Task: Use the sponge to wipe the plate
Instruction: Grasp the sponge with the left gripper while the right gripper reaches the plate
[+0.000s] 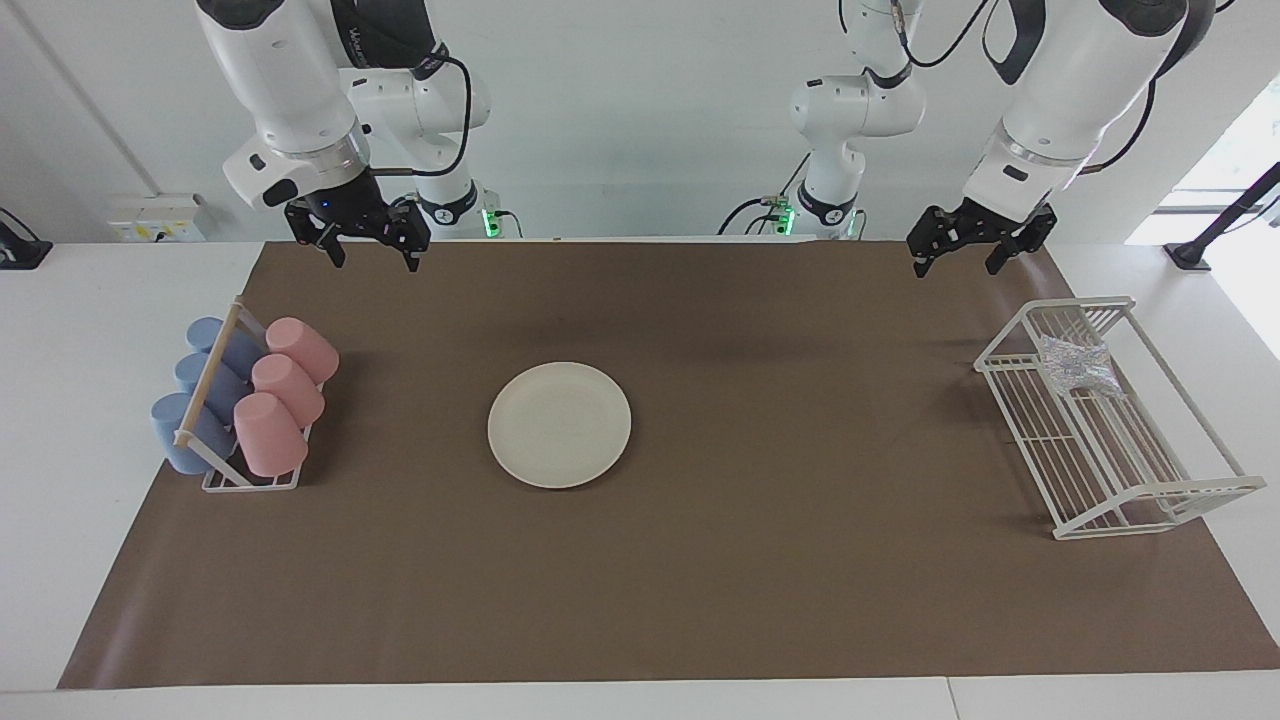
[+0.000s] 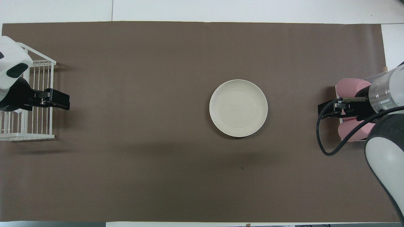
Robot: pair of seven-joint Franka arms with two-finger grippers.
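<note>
A: From the facing camera, where do the task's things lie?
B: The cream plate lies flat on the brown mat covering the tabletop, about midway between the two ends. The glittery sponge rests in the white wire rack at the left arm's end, in the part of the rack nearer to the robots.
A: And the tools?
B: The left tool hangs over the mat's edge by the robots, fingers spread wide and holding nothing. The right tool hangs over the mat at the right arm's end, also wide and bare. Pink cups and blue cups lie on their sides in a holder there.

A: And from overhead?
B: The plate sits apart from everything. The left tool shows at the wire rack, covering part of it; the sponge is hidden. The right tool shows beside the pink cups.
</note>
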